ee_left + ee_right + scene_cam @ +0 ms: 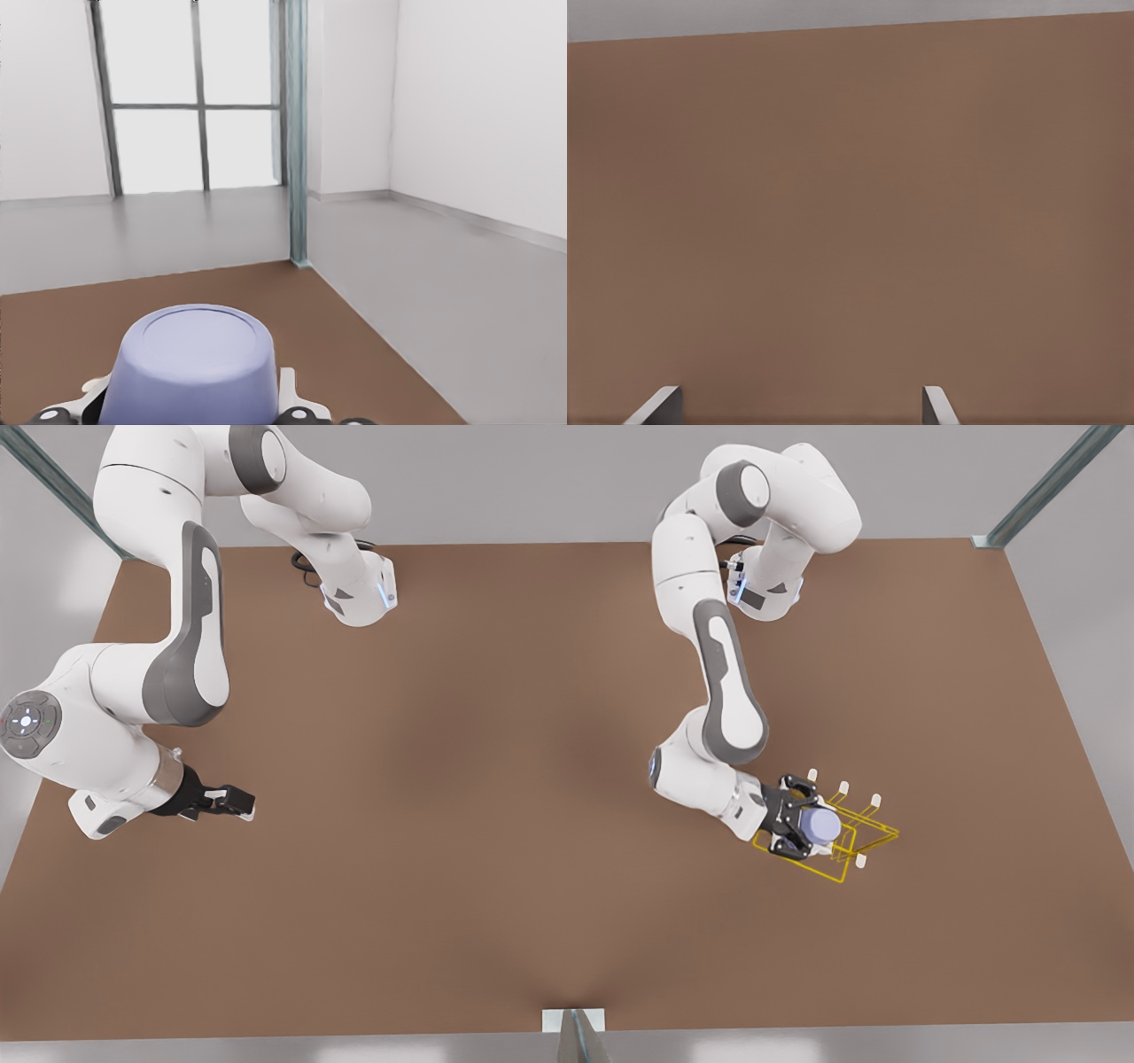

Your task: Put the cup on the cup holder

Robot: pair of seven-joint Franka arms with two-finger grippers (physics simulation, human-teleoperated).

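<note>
Left hand (808, 825) grips the cup (824, 825), fingers closed on its sides, directly over the cup holder (864, 841) at the front view's right side of the tabletop (496, 779). From the left wrist view, the cup (190, 363) sits between the fingers (291, 394), flat base facing outward. Right hand (232, 802) waits at the front view's left, fingers (935, 405) apart, holding nothing.

A bare simulated robot test room, not a home. Two white arms stand on a plain brown table (496, 779) framed by metal posts (297, 133). Blank pale walls and a gridded window (195, 97) surround it.
</note>
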